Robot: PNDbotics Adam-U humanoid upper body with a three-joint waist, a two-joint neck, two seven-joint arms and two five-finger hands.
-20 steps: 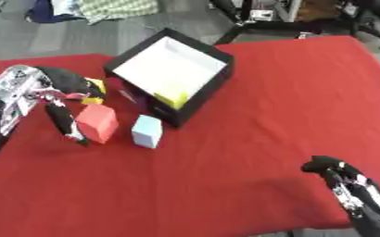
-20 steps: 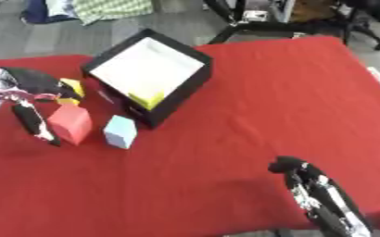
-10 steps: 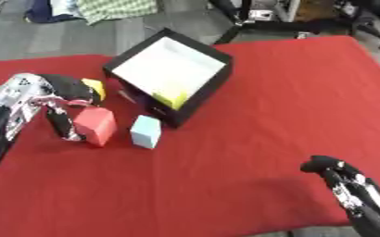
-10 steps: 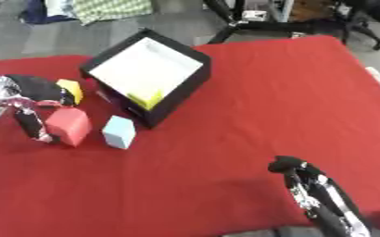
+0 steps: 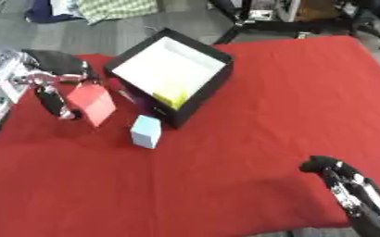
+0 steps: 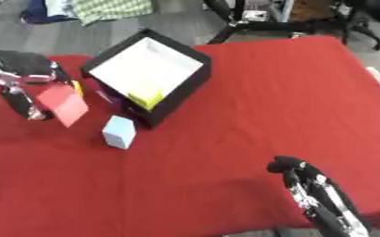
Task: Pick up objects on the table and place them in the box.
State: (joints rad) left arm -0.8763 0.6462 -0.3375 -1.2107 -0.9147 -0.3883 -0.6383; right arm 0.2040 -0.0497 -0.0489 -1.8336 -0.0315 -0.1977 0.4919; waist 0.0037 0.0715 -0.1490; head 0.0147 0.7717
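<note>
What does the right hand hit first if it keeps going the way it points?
Probably nothing soon: the right hand, low at the right, points up and left across bare red tablecloth. Further along that line sits the black box, though depth is hard to judge.

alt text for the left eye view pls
The robot's left hand grips a red block tilted above a red table, beside a black box holding something yellow. A light blue block lies nearby; the right hand idles at lower right.

cloth (image 5: 250, 139) – red | box (image 5: 168, 74) – black outside, white inside, yellow item (image 5: 171, 98) within | cube (image 5: 91, 103) red | block (image 5: 145, 131) pale blue | hands (image 5: 51, 88) black and silver | far fabric (image 5: 116, 8) green check
</note>
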